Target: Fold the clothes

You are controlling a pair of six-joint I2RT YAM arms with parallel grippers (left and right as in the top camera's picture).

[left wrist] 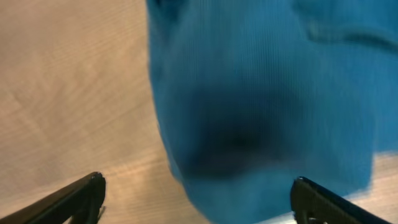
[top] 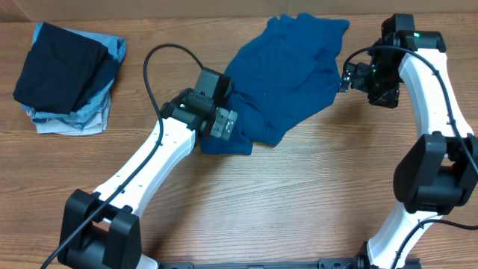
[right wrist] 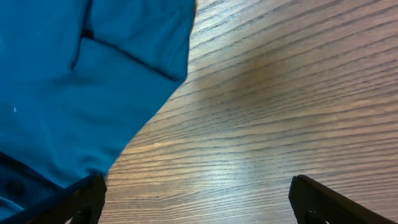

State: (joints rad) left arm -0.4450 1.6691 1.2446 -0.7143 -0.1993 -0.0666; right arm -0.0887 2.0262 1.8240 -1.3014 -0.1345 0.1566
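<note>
The clothes, a royal-blue T-shirt, lie crumpled at the upper middle of the wooden table. My left gripper sits over the shirt's lower-left corner. In the left wrist view the blue fabric fills the right side, and the left gripper stands open, jaws wide apart, with fabric below them and nothing pinched. My right gripper hovers at the shirt's right edge. In the right wrist view it is open over bare wood, with the shirt reaching its left fingertip.
A stack of black and pale-blue garments lies at the far left of the table. A black cable loops above the left arm. Both arm bases stand along the near edge.
</note>
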